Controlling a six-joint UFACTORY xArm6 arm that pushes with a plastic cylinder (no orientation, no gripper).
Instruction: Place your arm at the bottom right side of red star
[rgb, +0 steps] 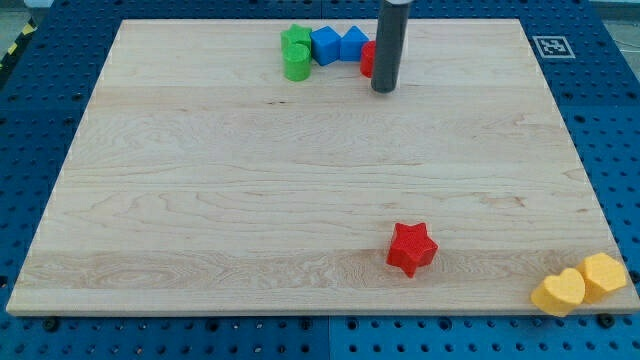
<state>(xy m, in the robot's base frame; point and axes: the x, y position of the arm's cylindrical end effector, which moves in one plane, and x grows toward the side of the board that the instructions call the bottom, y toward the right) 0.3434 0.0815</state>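
Camera view shows the red star (412, 249) low on the board (200, 200), at 6 o'clock from my tip (384, 90). No jaws, only a rod holding nothing. Star looks light, hard, slidey; stop beside it at 5 o'clock.

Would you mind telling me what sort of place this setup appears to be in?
Probably a robotics lab bench: a wooden board lies on a blue perforated table, a printed marker tag sits at its corner, and my tip hangs beside small coloured blocks.
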